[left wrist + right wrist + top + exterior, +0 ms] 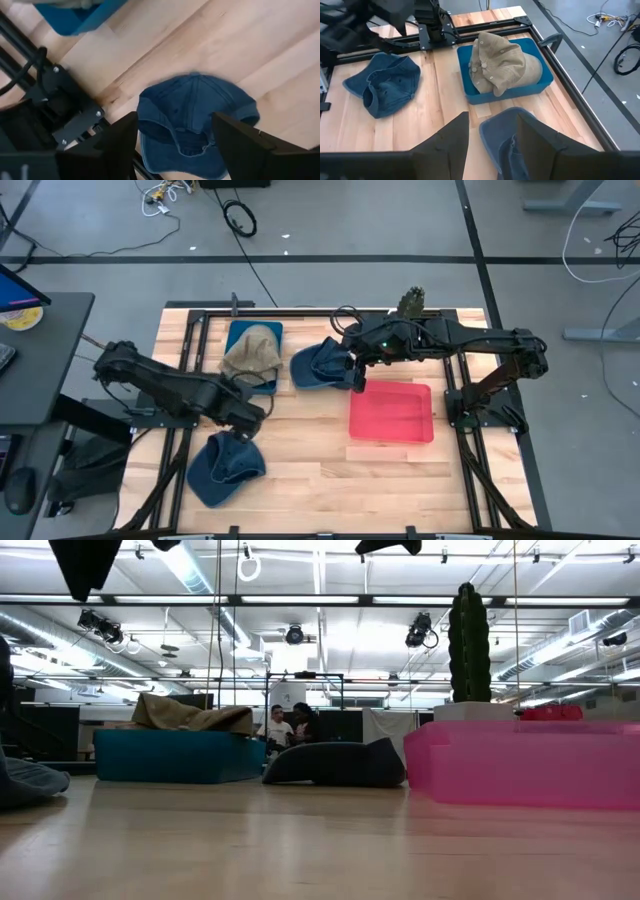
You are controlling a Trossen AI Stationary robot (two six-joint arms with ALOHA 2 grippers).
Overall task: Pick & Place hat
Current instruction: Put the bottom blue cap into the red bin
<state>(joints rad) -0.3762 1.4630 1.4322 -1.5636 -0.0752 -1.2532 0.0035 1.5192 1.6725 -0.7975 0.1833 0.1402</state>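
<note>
Progress: we count one tan hat (251,352) in the blue bin (270,332) at 11 o'clock. Two blue hats (224,468) remain on the surface (320,470); both end effectors (175,135) hover apart.

no readable text, no labels, no brand marks, no numbers or signs except a numbered white sign in the background
</note>
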